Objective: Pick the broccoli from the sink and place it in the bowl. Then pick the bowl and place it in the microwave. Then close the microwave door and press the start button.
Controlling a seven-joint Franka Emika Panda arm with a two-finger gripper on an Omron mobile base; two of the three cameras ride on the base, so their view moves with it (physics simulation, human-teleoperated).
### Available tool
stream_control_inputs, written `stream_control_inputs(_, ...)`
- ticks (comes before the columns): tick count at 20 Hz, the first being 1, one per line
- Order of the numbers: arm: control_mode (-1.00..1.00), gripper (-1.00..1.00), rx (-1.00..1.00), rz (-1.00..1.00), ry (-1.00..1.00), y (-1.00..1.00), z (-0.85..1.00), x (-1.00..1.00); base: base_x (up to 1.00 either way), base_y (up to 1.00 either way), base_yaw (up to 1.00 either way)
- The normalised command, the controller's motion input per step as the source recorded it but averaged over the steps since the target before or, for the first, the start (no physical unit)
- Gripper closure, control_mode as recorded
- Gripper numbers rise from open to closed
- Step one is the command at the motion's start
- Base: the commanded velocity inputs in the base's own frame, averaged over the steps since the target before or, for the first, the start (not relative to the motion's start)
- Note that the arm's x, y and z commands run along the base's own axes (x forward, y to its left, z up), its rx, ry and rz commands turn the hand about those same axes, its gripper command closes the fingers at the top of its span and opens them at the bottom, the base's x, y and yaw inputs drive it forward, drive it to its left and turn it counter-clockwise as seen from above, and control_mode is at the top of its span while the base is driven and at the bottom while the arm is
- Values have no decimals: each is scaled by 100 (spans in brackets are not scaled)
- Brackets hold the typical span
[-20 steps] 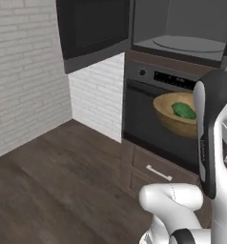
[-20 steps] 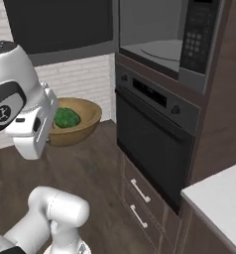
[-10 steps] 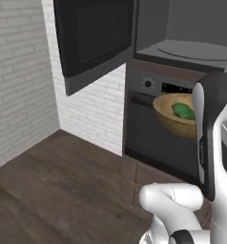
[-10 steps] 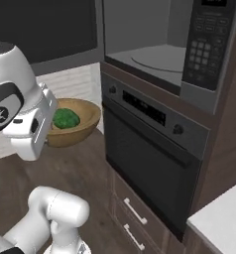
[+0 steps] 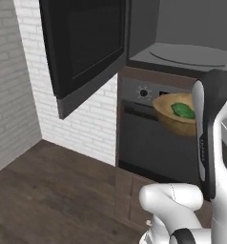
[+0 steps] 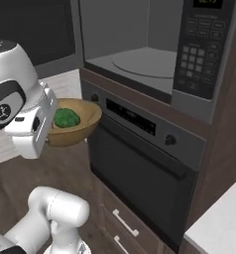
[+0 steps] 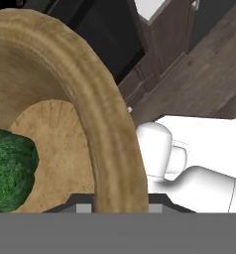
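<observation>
The light-brown wooden bowl (image 6: pixel 79 130) hangs in the air in front of the oven, below the microwave (image 6: pixel 140 47) opening. The green broccoli (image 6: pixel 66 118) lies inside it. My gripper (image 7: pixel 121 201) is shut on the bowl's rim (image 7: pixel 107 134), with the broccoli (image 7: pixel 8 171) at the left inside. In the left base view the bowl (image 5: pixel 175 119) shows just left of my forearm, under the cavity with its round turntable plate (image 5: pixel 191 53). The microwave door (image 5: pixel 84 47) stands swung open to the left.
The knobbed oven (image 6: pixel 140 163) with its bar handle is directly behind the bowl, with drawers (image 6: pixel 125 223) beneath. The microwave's button panel (image 6: pixel 199 54) is right of the cavity. A white counter corner (image 6: pixel 224 223) sits at lower right. A brick wall (image 5: pixel 15 86) and wooden floor (image 5: pixel 48 190) lie to the left.
Both base views have shifted: the base has come closer, so the microwave, its open door and the oven loom larger. The bowl with the broccoli stays held in the same place before the arm.
</observation>
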Motion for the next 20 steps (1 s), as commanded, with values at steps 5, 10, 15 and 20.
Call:
stream_control_inputs(5, 100, 100, 0, 0, 0, 0, 0, 0, 26, 0, -30)
stream_control_inputs(10, 100, 100, 0, 0, 0, 0, 0, 0, 34, 2, -29)
stream_control_inputs(15, -100, 100, 0, -5, -2, 0, 16, 0, 1, 5, -11)
stream_control_inputs(20, -100, 100, 0, -13, -17, 0, 50, 0, 0, 0, 0)
